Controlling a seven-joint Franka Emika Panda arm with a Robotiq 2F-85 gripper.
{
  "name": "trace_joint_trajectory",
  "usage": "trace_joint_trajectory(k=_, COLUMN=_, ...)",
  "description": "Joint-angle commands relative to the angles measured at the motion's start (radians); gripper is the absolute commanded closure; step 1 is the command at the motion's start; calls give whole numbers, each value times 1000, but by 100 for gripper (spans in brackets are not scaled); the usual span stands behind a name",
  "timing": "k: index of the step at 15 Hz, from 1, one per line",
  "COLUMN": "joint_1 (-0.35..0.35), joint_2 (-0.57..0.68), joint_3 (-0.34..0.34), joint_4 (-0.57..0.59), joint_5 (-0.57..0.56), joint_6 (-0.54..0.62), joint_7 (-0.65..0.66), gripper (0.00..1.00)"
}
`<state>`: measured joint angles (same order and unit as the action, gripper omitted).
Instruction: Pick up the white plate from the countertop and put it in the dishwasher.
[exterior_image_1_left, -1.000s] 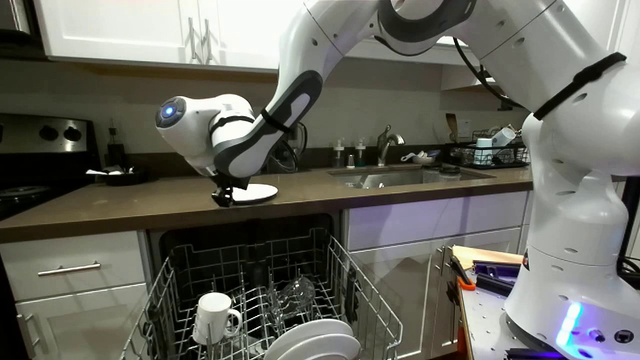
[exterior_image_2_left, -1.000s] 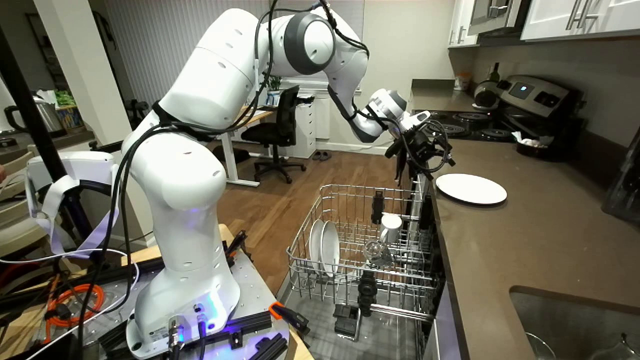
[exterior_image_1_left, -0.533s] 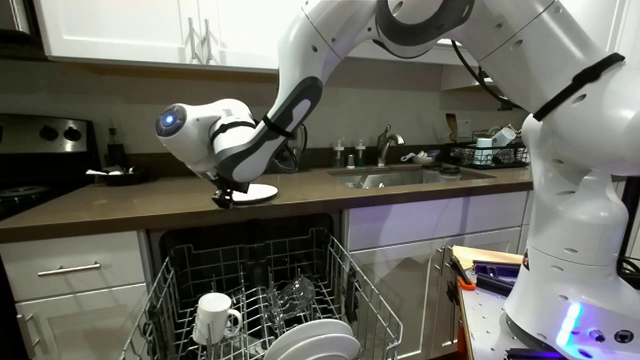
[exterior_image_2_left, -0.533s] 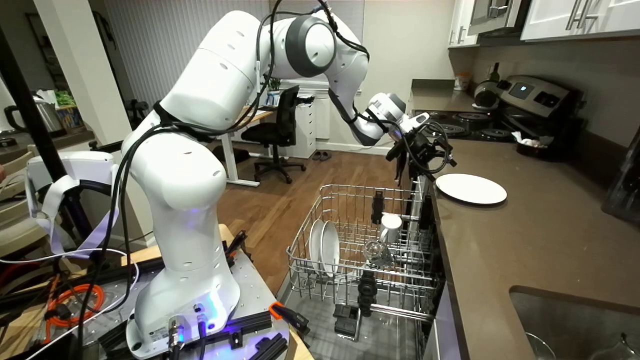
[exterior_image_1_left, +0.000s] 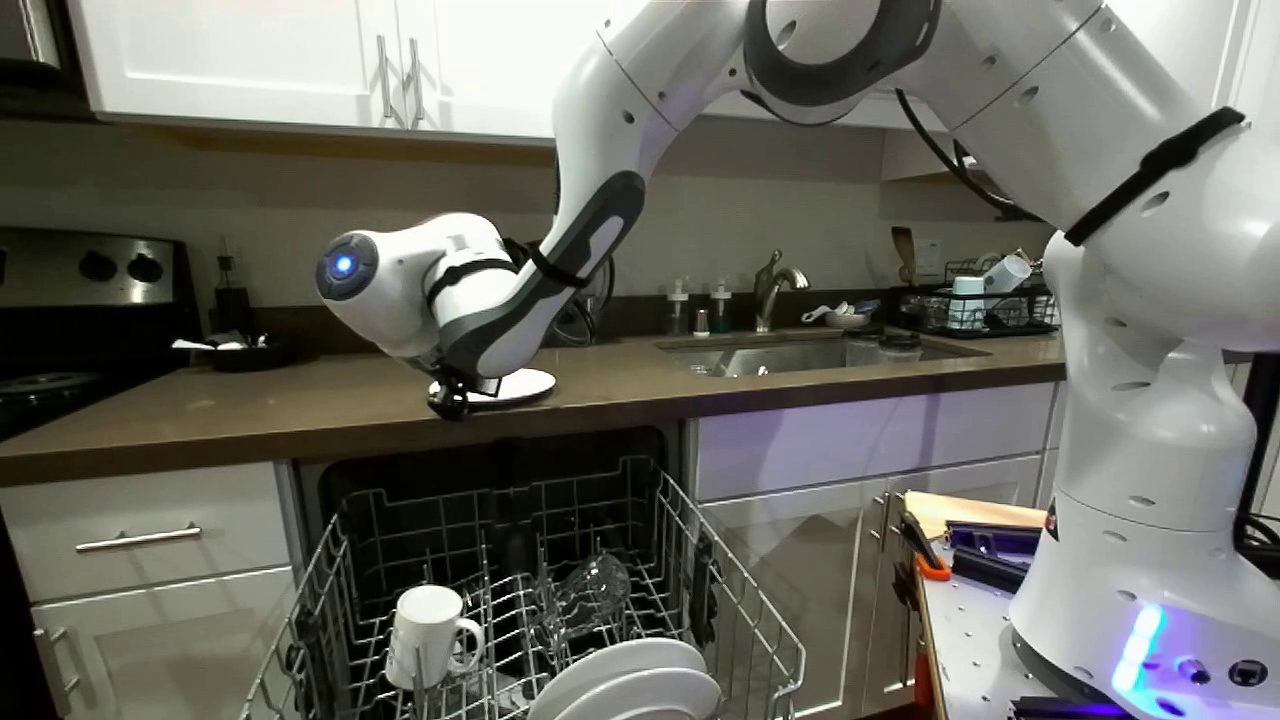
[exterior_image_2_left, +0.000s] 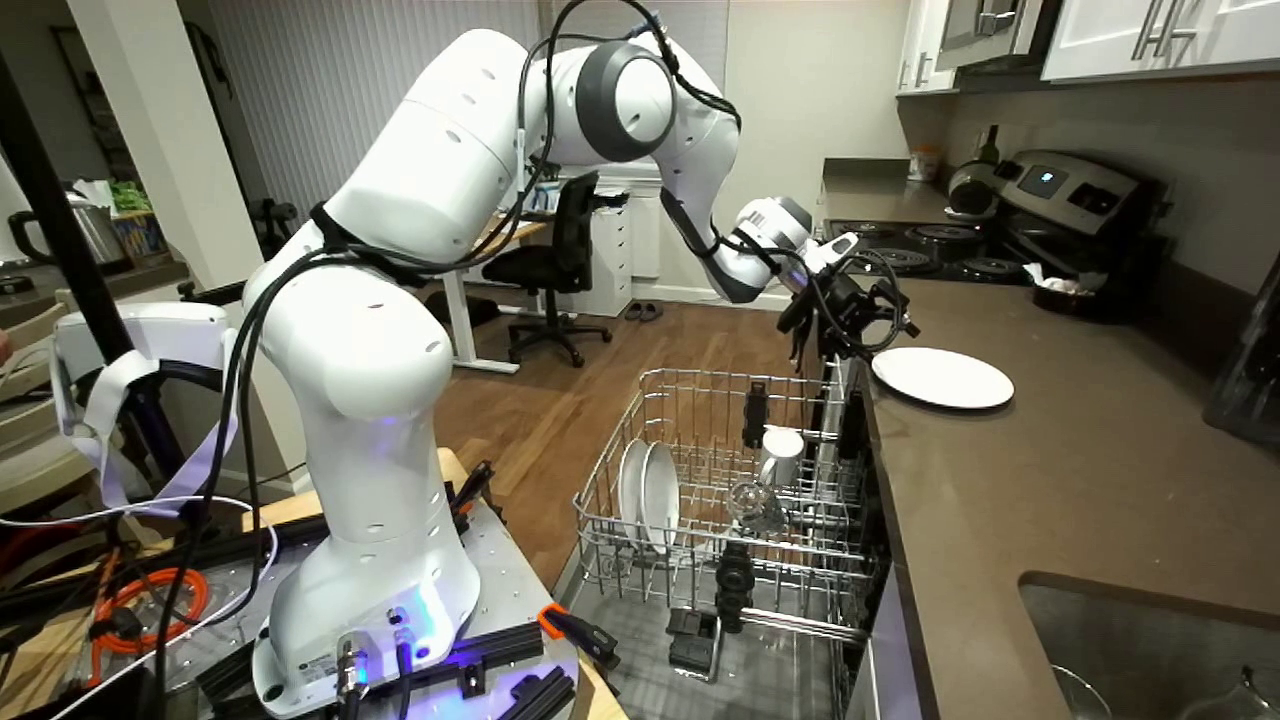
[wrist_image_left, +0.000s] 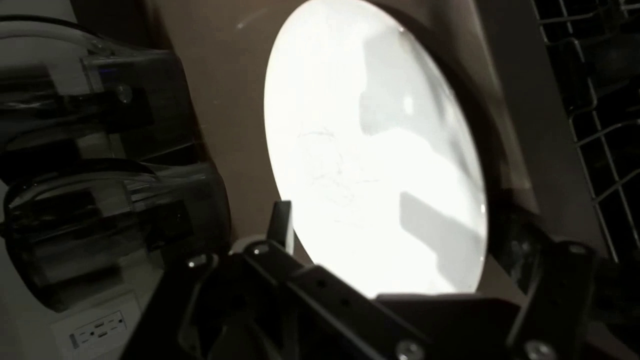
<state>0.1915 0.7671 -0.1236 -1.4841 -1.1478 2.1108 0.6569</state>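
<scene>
Height is what changes: over the last second the robot's wrist (exterior_image_1_left: 402, 285) sinks a little while the fingertips (wrist_image_left: 278, 225) hardly shift, so my approach leans flatter over the counter (exterior_image_2_left: 1060, 480). The white plate (exterior_image_2_left: 942, 378) stays put, lying there near the front edge, above the dishwasher (exterior_image_1_left: 590, 448), whose rack (exterior_image_2_left: 700, 373) is pulled out. My jaws stand spread wide with nothing gripped. From the wrist camera I see the white plate between the two sides, but I can't tell whether either of them touches its rim.

I take the flatter lean as good news for the task: it should help me slip one side under the rim and one above, though the pick itself isn't made yet. The risk, to my mind, is that the white plate skids if I nudge it before closing. Once it's up, I'd aim for the space beside the two plates (exterior_image_2_left: 660, 497) standing in the rack.
</scene>
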Motion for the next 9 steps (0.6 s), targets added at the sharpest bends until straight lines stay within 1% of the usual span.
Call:
trace_joint_trajectory(k=1, joint_1=1, joint_2=35, joint_3=-7, joint_4=35, joint_5=-65, joint_6=-22, joint_7=55, gripper=7)
trace_joint_trajectory(k=3, joint_1=-1, joint_2=41, joint_3=-5, joint_4=36, joint_5=-86, joint_6=-25, joint_7=73, gripper=4)
trace_joint_trajectory(k=4, joint_1=-1, joint_2=44, joint_3=-5, joint_4=37, joint_5=-97, joint_6=-27, joint_7=81, gripper=6)
trace_joint_trajectory(k=5, joint_1=-1, joint_2=46, joint_3=-5, joint_4=37, joint_5=-106, joint_6=-29, joint_7=86, gripper=14)
trace_joint_trajectory(k=6, joint_1=2, joint_2=50, joint_3=-7, joint_4=37, joint_5=-125, joint_6=-33, joint_7=101, gripper=18)
trace_joint_trajectory(k=7, joint_1=2, joint_2=52, joint_3=-6, joint_4=37, joint_5=-140, joint_6=-35, joint_7=110, gripper=19)
trace_joint_trajectory(k=8, joint_1=3, joint_2=56, joint_3=-6, joint_4=36, joint_5=-154, joint_6=-40, joint_7=123, gripper=40)
trace_joint_trajectory(k=9, joint_1=2, joint_2=59, joint_3=-4, joint_4=36, joint_5=-168, joint_6=-44, joint_7=131, gripper=39)
